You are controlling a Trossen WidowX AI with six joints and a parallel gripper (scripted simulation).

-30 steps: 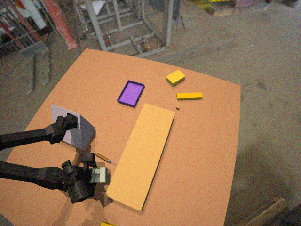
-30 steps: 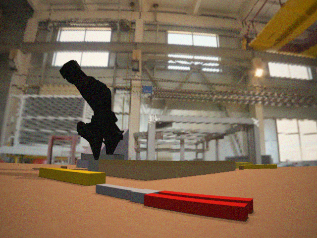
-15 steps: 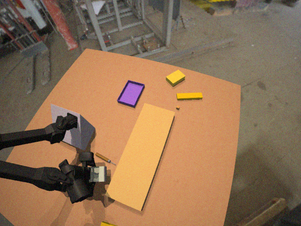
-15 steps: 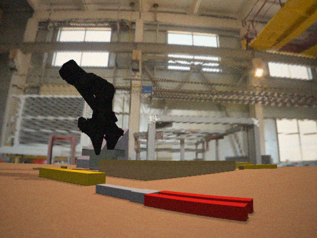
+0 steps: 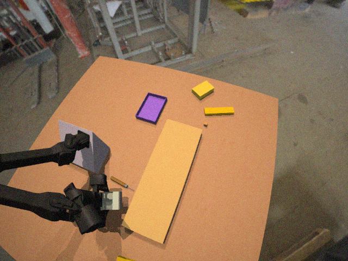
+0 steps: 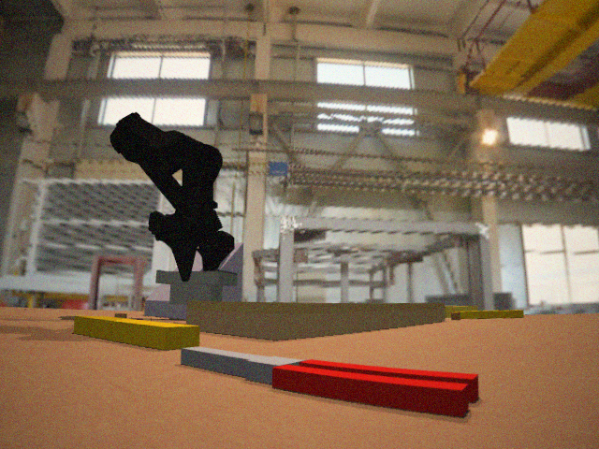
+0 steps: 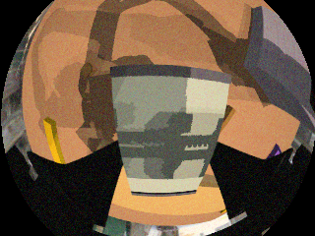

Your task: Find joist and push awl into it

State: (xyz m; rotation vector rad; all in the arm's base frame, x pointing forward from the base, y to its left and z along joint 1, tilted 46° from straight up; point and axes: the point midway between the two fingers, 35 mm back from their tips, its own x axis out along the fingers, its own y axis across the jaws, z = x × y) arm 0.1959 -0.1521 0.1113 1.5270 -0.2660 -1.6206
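My gripper (image 5: 110, 200) (image 6: 193, 271) (image 7: 167, 145) is shut on the stud finder (image 5: 111, 200) (image 6: 196, 285) (image 7: 164, 123), a grey and cream block, just left of the near end of the floor panel (image 5: 166, 176) (image 6: 314, 319) (image 7: 167, 203). The panel is a long light-orange board lying flat on the table. The awl (image 5: 120, 182), with an orange handle and a thin metal tip, lies on the table between the gripper and the panel. The purple tray (image 5: 157, 95) (image 7: 276, 149) sits beyond the panel's far end. I cannot tell whether the stud finder touches the table.
A lilac-grey wedge (image 5: 94, 153) (image 6: 235, 261) (image 7: 281, 74) stands left of the awl. Two yellow blocks (image 5: 203, 89) (image 5: 218, 111) and a tiny brown cube (image 5: 205, 124) lie at the far right. A yellow bar (image 6: 135, 332) (image 7: 51, 140) and a grey-and-red bar (image 6: 377, 383) lie near the front edge.
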